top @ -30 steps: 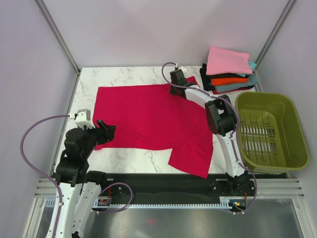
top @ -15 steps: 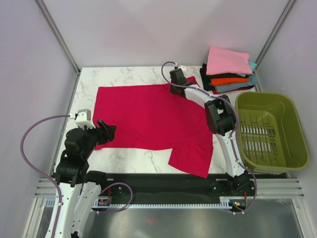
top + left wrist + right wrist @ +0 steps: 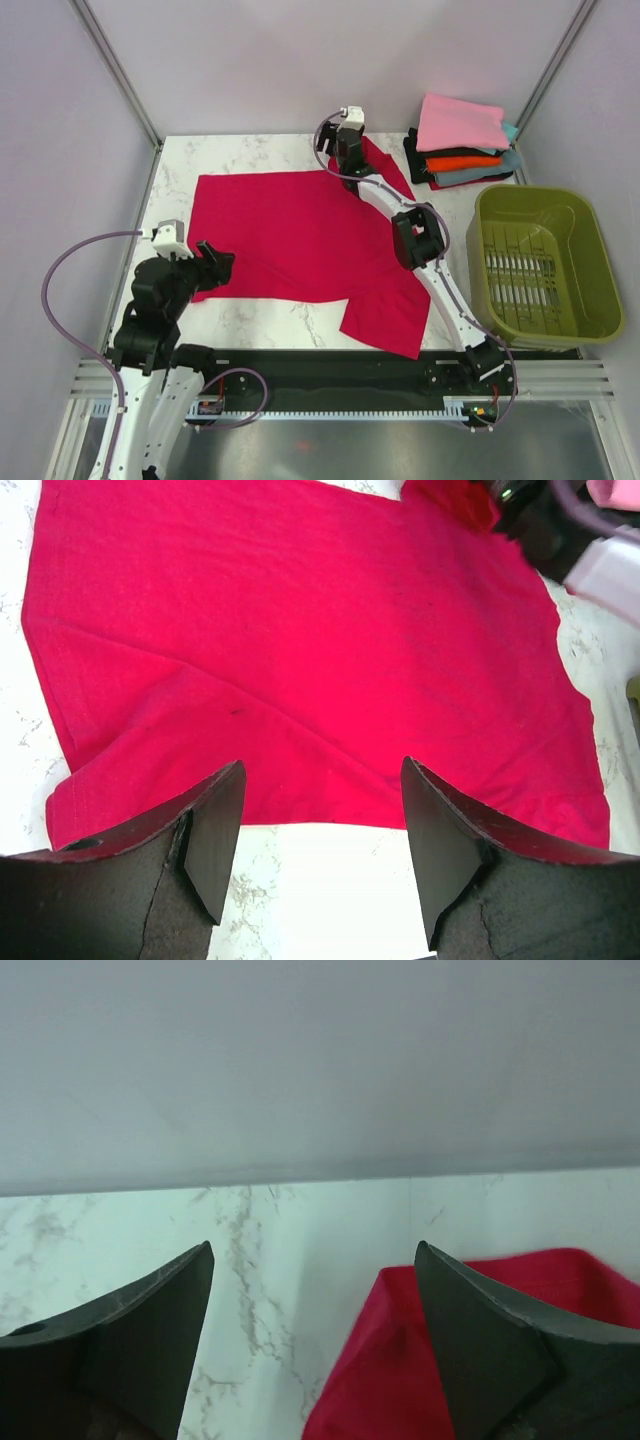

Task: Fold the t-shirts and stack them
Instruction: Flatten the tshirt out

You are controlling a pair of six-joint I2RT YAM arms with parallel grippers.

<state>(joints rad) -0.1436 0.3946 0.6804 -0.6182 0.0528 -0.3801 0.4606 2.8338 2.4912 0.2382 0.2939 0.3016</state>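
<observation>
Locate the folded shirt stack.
Top view: the folded stack sits at the far right corner of the table, just behind the olive basket and right of the red shirt.

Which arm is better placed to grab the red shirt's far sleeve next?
Right, probably: the right gripper is open at the far edge beside the red t-shirt's sleeve; the left gripper hangs over the near hem.
</observation>
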